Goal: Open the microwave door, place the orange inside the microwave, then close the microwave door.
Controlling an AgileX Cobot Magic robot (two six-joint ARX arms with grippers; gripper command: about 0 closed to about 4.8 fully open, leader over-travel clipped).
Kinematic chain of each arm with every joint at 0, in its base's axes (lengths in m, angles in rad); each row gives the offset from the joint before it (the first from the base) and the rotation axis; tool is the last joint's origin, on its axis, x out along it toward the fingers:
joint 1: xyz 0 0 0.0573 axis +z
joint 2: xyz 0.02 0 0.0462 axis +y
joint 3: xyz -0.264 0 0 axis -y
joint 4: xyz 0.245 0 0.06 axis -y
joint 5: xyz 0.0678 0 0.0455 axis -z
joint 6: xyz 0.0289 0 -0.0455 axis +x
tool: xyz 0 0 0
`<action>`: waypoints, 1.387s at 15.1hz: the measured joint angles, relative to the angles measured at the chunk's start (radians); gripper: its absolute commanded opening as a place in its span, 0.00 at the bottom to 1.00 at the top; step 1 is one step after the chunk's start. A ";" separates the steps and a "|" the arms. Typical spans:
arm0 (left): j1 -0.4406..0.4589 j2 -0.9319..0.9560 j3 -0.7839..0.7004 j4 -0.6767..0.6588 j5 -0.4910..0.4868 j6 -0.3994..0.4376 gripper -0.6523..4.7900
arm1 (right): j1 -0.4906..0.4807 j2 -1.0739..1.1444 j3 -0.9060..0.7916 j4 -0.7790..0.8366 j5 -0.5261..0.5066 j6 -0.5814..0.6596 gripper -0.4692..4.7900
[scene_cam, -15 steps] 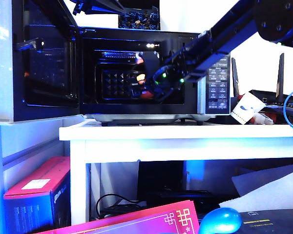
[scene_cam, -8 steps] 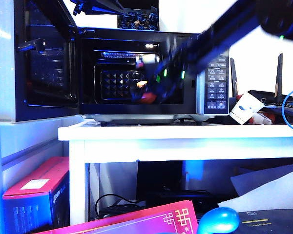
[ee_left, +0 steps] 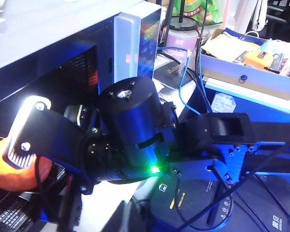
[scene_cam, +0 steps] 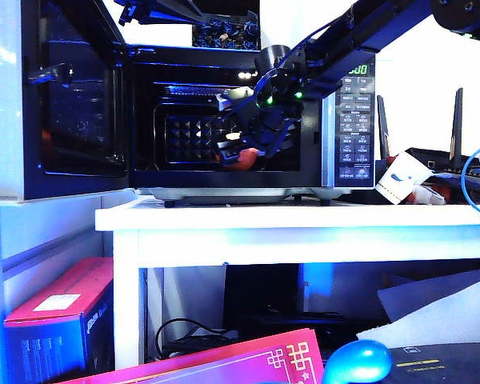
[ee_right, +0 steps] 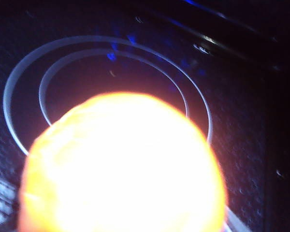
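Orange point(ee_right: 123, 166), round and glossy, is held over the microwave point(scene_cam: 248, 120)'s ringed glass plate point(ee_right: 19, 87) in the right gripper point(scene_cam: 240, 144); left gripper's state I can't tell.

Strong blue cast throughout; the orange point(ee_right: 123, 166) is overexposed and blurred, the microwave point(scene_cam: 224, 112) cavity dim

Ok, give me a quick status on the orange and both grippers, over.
Right gripper closed on the orange inside the microwave. Left gripper visible. Microwave door wide open, right arm blocking it.
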 measured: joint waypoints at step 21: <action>0.000 0.000 0.000 -0.001 0.003 0.000 0.11 | 0.031 -0.105 0.003 -0.242 0.222 -0.029 1.00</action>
